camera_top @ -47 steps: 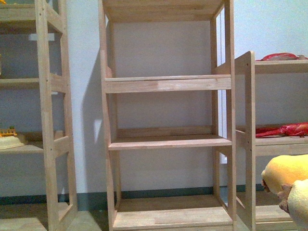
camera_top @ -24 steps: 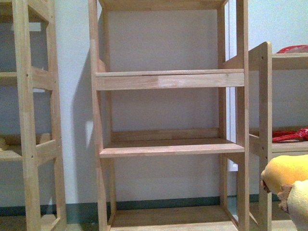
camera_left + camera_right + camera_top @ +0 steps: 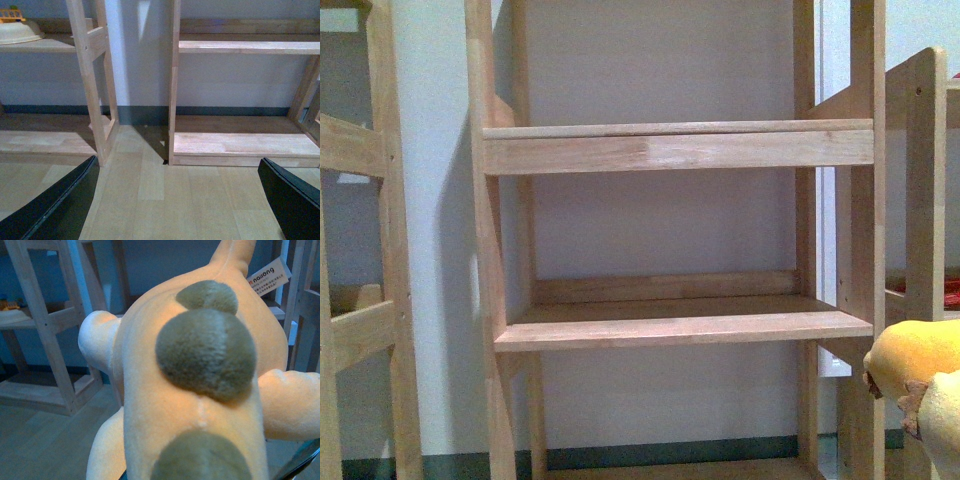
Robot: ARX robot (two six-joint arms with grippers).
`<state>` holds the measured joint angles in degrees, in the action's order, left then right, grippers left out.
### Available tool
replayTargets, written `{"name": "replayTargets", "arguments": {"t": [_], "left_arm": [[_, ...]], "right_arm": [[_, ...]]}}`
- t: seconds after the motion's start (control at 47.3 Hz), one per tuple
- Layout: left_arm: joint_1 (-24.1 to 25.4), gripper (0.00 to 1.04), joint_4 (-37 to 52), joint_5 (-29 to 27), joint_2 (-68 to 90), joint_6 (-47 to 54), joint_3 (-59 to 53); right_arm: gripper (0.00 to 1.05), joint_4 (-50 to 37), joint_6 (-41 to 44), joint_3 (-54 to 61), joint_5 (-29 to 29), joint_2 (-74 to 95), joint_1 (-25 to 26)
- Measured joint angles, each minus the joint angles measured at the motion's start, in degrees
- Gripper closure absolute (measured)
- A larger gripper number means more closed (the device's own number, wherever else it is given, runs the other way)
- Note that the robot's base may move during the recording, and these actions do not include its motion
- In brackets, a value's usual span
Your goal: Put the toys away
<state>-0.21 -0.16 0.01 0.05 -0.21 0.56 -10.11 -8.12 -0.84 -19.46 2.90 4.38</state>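
Note:
The orange-yellow plush animal (image 3: 918,362) shows at the lower right edge of the front view, held up in front of the wooden shelf unit (image 3: 680,325). In the right wrist view the plush (image 3: 200,405) fills the frame, with brownish nubs along its back and a white fabric tag (image 3: 267,276). My right gripper is shut on it; only a dark finger edge (image 3: 300,462) shows. My left gripper (image 3: 177,200) is open and empty above the wood floor, its two dark fingers (image 3: 55,205) far apart, facing the shelf's bottom board (image 3: 240,142).
Another wooden shelf unit (image 3: 360,300) stands at left and one (image 3: 920,200) at right. A cream bowl (image 3: 20,31) with a small orange toy lies on the left unit's shelf. Wood floor (image 3: 150,190) lies before the shelves.
The shelf unit has grown larger and shifted in the front view as the robot came closer. The plush stays at the lower right edge, still held.

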Motion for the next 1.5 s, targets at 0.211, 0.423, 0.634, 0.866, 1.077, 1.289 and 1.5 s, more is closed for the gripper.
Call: {"name": "replayTargets", "arguments": {"t": [0.211, 0.423, 0.634, 0.866, 1.077, 1.289, 1.5], "left_arm": [[0.02, 0.06, 0.0, 0.04, 0.0, 0.0, 0.0], [0.02, 0.06, -0.02, 0.04, 0.02, -0.02, 0.0], [0.02, 0.06, -0.02, -0.07, -0.02, -0.02, 0.0], [0.02, 0.06, -0.02, -0.11, -0.02, -0.02, 0.0], [0.02, 0.06, -0.02, -0.04, -0.02, -0.02, 0.0], [0.02, 0.06, -0.02, -0.04, 0.0, -0.02, 0.0], [0.02, 0.06, -0.02, -0.04, -0.02, -0.02, 0.0]], "right_arm": [[0.97, 0.0, 0.0, 0.0, 0.37, 0.04, 0.0], [0.97, 0.0, 0.0, 0.0, 0.15, 0.04, -0.02], [0.97, 0.0, 0.0, 0.0, -0.04, 0.07, -0.02], [0.97, 0.0, 0.0, 0.0, -0.04, 0.04, 0.0], [0.97, 0.0, 0.0, 0.0, -0.02, 0.04, 0.0], [0.97, 0.0, 0.0, 0.0, -0.02, 0.04, 0.0], [0.97, 9.11, -0.72, -3.67, 2.58, 2.89, 1.27]]}}
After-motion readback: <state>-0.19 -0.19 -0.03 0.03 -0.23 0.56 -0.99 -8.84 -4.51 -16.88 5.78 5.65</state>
